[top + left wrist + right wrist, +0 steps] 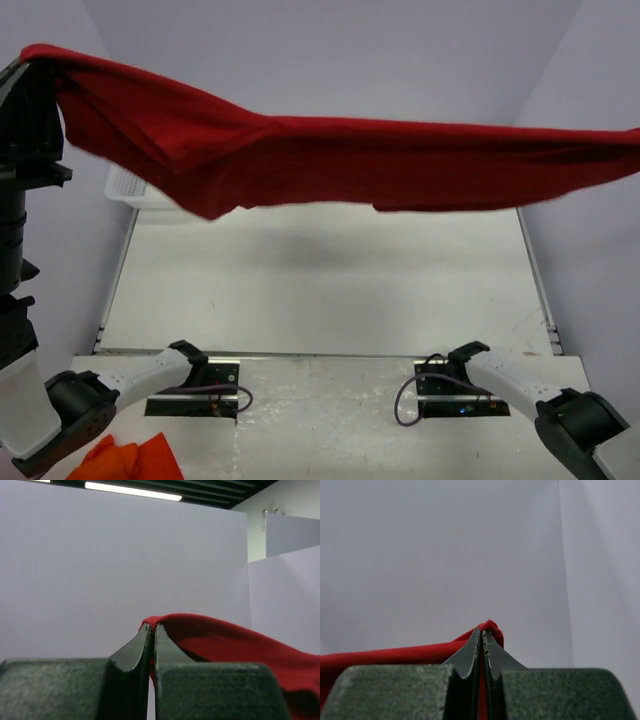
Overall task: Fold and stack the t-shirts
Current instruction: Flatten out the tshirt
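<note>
A red t-shirt [330,160] hangs stretched across the top view, high above the table, from upper left to the right edge. My left gripper [152,627] is shut on its left end; the cloth [235,650] trails off to the right in the left wrist view. In the top view that gripper [30,60] sits at the upper left, only its fingertips under cloth. My right gripper [482,632] is shut on the right end, with the red cloth [395,656] running left. The right gripper is past the right edge of the top view. An orange t-shirt [135,462] lies at the bottom left.
A white basket [135,192] stands at the table's back left, partly hidden by the shirt. The white table [320,290] lies below the shirt, with pale walls around it. Both arm bases [440,385] sit at the near edge.
</note>
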Robot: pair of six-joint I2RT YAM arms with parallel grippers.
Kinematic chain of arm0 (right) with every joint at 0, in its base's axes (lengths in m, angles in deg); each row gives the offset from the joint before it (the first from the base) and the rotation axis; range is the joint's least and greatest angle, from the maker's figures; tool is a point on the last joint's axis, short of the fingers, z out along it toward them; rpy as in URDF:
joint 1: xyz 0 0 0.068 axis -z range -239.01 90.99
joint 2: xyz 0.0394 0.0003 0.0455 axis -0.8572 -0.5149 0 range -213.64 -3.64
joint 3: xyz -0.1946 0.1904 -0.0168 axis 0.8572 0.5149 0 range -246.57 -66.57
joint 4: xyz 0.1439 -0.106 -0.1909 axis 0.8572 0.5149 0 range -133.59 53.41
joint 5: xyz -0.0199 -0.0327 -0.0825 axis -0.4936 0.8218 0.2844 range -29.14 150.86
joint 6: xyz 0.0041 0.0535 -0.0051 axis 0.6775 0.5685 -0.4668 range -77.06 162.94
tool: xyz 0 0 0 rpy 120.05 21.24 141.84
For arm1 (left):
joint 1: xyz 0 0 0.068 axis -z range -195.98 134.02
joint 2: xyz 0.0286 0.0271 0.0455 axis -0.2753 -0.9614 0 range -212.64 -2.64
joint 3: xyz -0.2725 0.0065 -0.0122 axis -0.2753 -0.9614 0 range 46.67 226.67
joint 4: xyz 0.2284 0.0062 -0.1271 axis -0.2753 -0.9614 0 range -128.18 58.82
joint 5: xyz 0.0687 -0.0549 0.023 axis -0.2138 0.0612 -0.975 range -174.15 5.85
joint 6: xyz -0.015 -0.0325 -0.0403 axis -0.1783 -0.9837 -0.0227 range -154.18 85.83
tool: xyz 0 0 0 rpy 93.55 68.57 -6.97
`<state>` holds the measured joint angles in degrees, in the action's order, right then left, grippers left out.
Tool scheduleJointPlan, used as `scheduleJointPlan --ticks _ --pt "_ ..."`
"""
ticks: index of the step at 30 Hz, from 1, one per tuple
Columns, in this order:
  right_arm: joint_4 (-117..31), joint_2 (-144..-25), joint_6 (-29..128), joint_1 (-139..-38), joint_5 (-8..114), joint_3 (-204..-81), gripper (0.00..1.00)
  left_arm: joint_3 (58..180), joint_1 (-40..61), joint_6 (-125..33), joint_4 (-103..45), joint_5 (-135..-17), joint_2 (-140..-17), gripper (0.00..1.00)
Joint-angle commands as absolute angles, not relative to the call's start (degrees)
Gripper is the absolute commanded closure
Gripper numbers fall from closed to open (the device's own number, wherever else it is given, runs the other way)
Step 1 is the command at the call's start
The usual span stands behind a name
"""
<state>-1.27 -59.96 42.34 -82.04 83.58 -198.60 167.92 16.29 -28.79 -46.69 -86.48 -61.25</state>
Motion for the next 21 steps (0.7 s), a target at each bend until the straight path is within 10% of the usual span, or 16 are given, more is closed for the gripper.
scheduleJointPlan --ticks 1,21 --pt "4.0 -70.0 38.7 -82.5 90.0 -194.3 1.0 169.7 16.1 -28.0 -54.9 -91.1 -74.8 1.0" --pt "-8.1 -112.9 45.0 -59.4 78.4 -172.8 1.0 154.8 3.4 -21.2 -44.4 -89.2 -125.2 1.0"
